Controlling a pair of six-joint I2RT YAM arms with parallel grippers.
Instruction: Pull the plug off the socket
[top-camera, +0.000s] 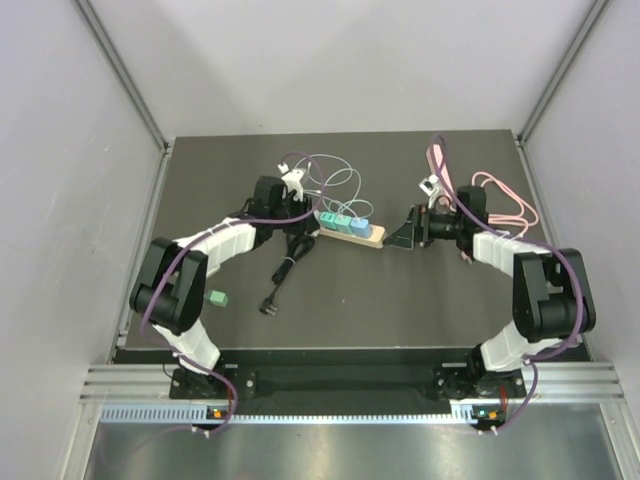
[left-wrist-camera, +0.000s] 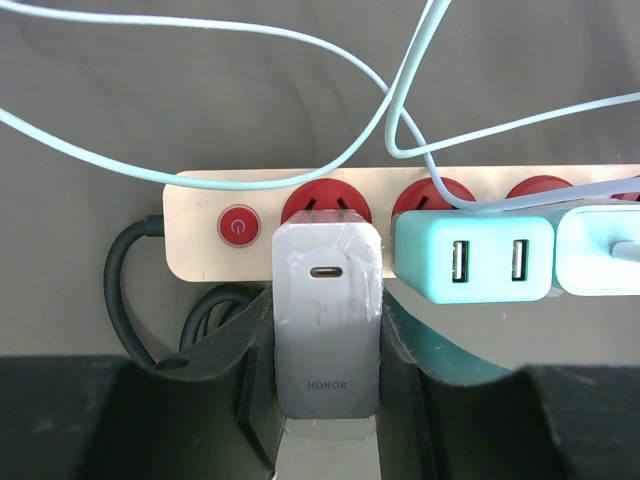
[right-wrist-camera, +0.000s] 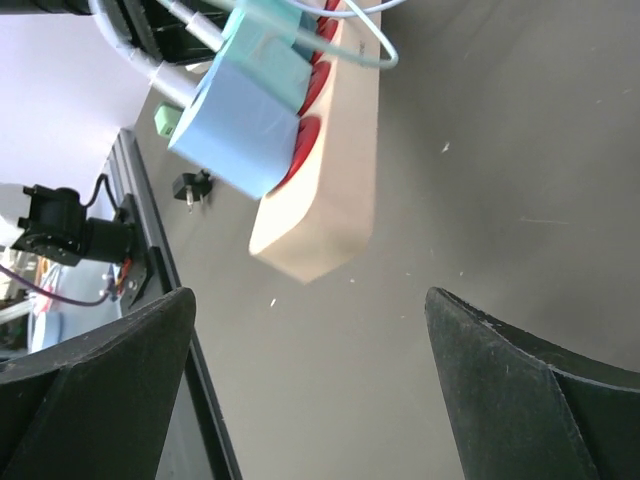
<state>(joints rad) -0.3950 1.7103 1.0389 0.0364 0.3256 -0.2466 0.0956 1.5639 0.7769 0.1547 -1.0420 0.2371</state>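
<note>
Squarely over the first red socket of the beige power strip (left-wrist-camera: 200, 240) sat the grey rectangular charger plug (left-wrist-camera: 327, 320), clamped on both sides by the left gripper (left-wrist-camera: 327, 335); whether its pins had come free could not be told. A teal USB adapter (left-wrist-camera: 470, 260) stood just beside it. The right gripper (right-wrist-camera: 310, 300) gaped wide near the strip's other end, apart from it, over the dark bench (top-camera: 400, 300).

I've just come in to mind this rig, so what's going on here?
The left gripper is closed on the grey HONOR charger, which looks plugged into the first socket of the power strip, next to a teal USB adapter. The right gripper hangs open just off the strip's other end, with nothing between its fingers. The plug does not look pulled out yet.
</note>
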